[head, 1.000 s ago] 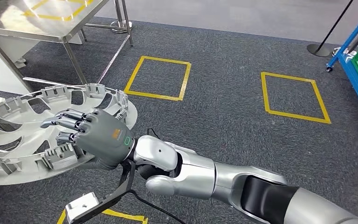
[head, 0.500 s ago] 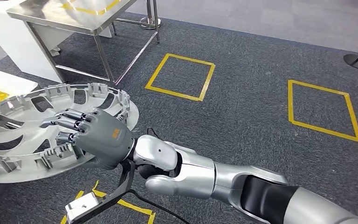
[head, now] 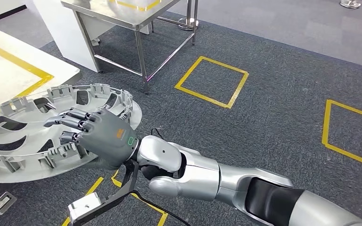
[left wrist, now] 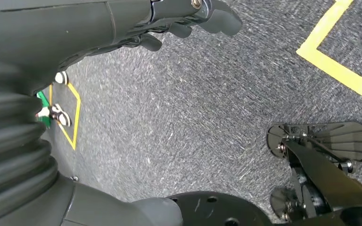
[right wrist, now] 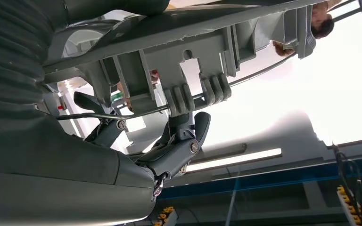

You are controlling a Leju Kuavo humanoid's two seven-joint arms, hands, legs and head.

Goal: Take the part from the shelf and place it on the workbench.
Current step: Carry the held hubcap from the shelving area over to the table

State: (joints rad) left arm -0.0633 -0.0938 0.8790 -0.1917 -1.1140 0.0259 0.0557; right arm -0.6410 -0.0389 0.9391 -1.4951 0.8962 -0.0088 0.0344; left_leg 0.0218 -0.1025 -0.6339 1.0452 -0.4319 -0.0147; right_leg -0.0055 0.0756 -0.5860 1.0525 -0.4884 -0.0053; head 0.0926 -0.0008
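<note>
Whole view shifted (camera moved) | right hand [head: 104, 139] seemingly grips part [head: 33, 134]

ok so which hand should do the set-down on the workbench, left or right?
Right. The right hand already grips the wheel-cover part at its rim, with the white workbench just beyond it. The left hand hangs over the carpet holding nothing, so a handover seems needless.

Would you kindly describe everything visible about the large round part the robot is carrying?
The round part looks like a pale grey plastic wheel cover: a wide disc with curved cut-outs and a ring of upright clips holding a thin wire hoop. It is held roughly level above the carpet, the right hand gripping its near rim.
</note>
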